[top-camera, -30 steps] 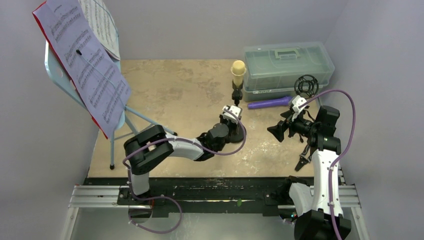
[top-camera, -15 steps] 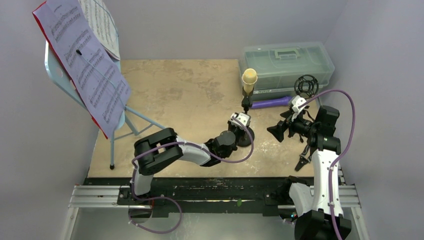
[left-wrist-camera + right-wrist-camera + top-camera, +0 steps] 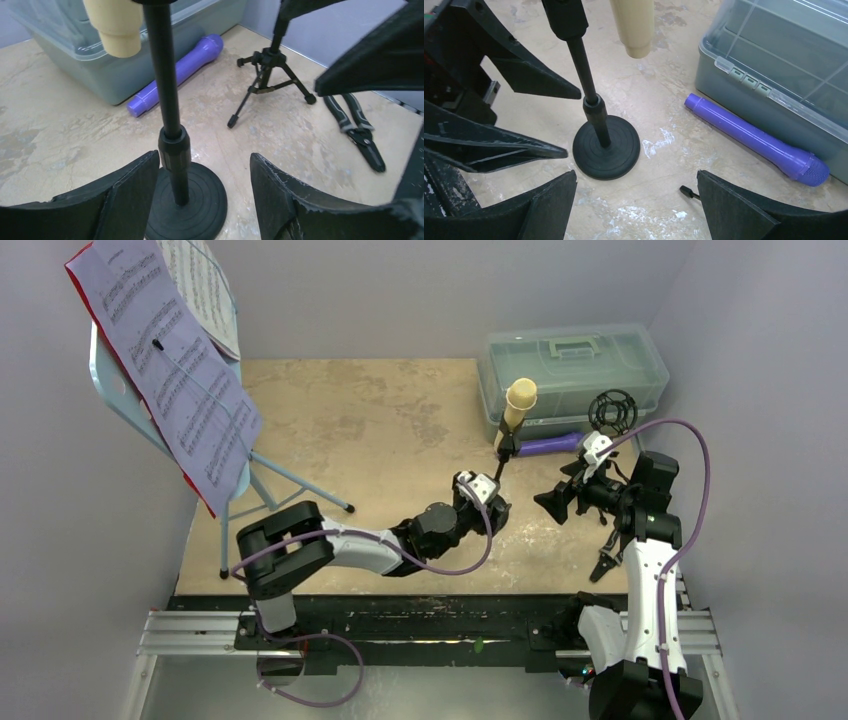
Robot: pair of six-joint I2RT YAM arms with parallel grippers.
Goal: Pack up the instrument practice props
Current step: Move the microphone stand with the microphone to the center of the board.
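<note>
From above, the left gripper (image 3: 492, 508) hangs above the bench (image 3: 380, 430) beside the pole of a black mic holder (image 3: 503, 453); the holder carries the cream microphone (image 3: 520, 400) up in front of the plastic box (image 3: 575, 365); the purple microphone (image 3: 548, 445) lies along the box's near side; the tripod mic holder (image 3: 612, 412) stands by the box's right end; the right gripper (image 3: 556, 502) hangs just right of the left one; pliers (image 3: 607, 562) lie near the right arm; far left, the light-blue music rest (image 3: 105, 370) holds the red folder (image 3: 204, 504) and sheet music (image 3: 175, 380).

Left wrist view: the fingers (image 3: 125, 200) stand apart on either side of the holder's pole, clamping nothing; whether the left-hand one touches the pole's collar I cannot tell; the round base sits flat on the bench.

Right wrist view: the right gripper's fingers (image 3: 744, 210) are spread wide with only bare bench between them; the holder's base stands just ahead; the purple microphone lies to the right, beside the box.
</note>
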